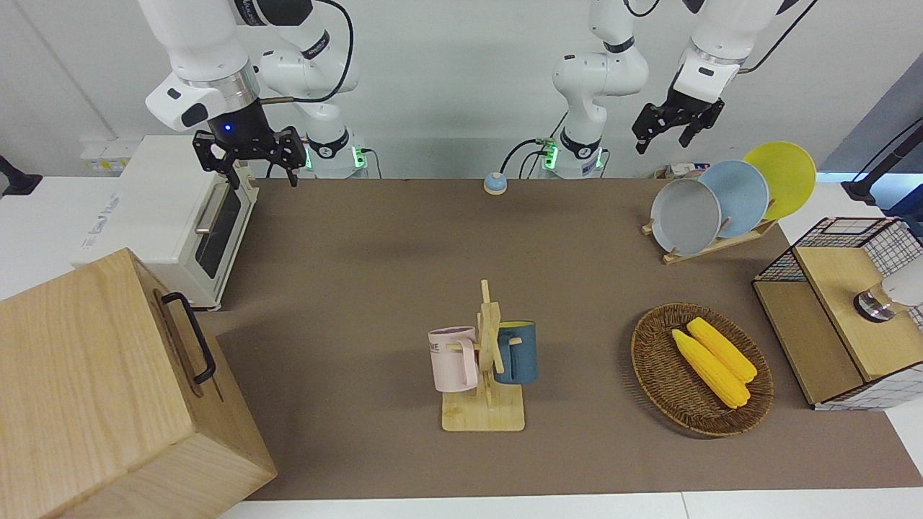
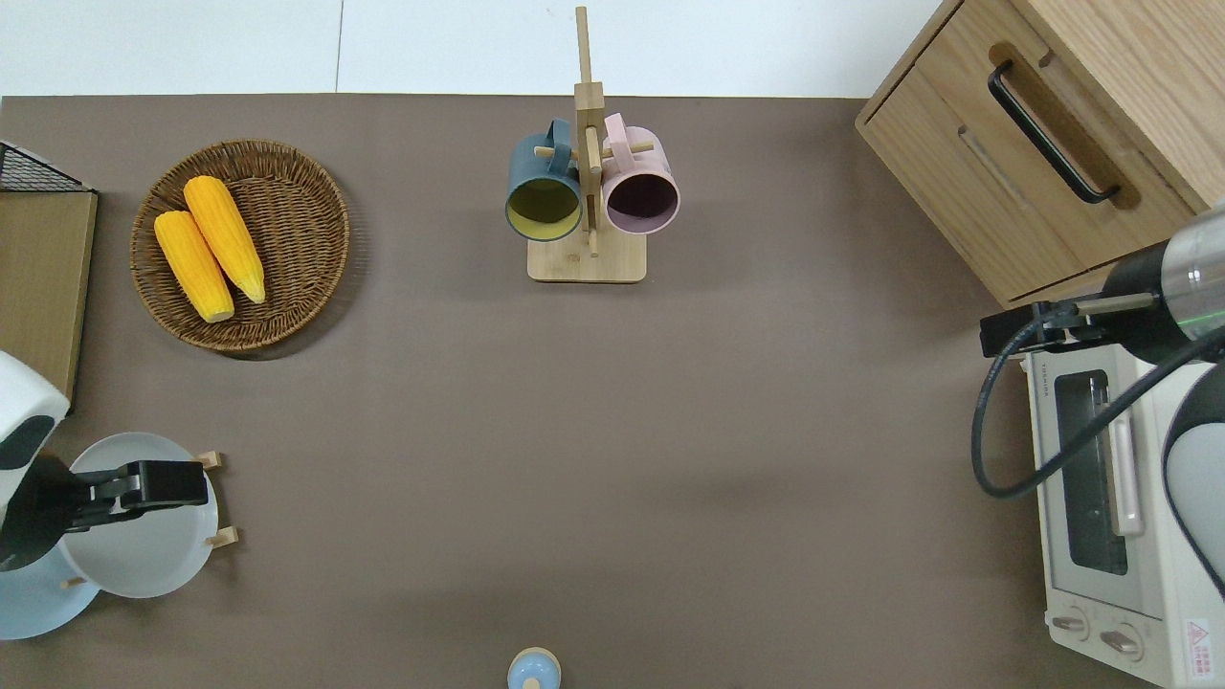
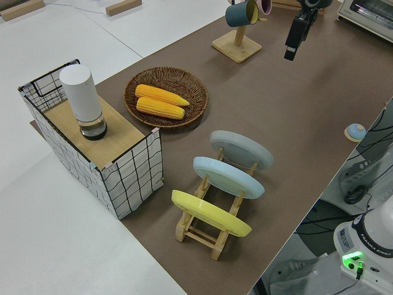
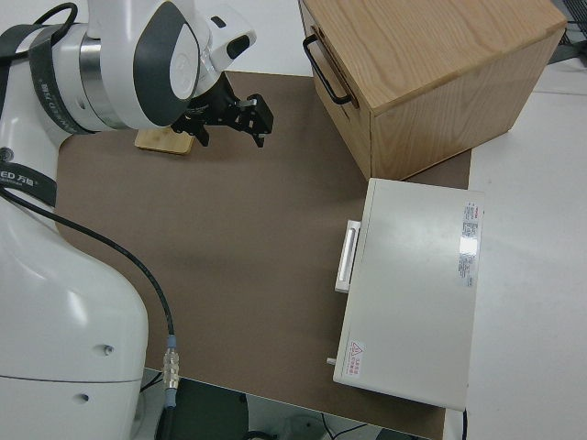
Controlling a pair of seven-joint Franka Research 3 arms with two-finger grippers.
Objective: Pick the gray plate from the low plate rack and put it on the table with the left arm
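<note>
Plates stand in the rack, gray plate nearest the robots; left gripper hangs over it, fingers spread. Right arm parked.

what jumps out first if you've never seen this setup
Three plates stand in the low plate rack at the left arm's end of the table: yellow plate, light blue plate, gray plate. The open left gripper hangs over the gray plate.
</note>
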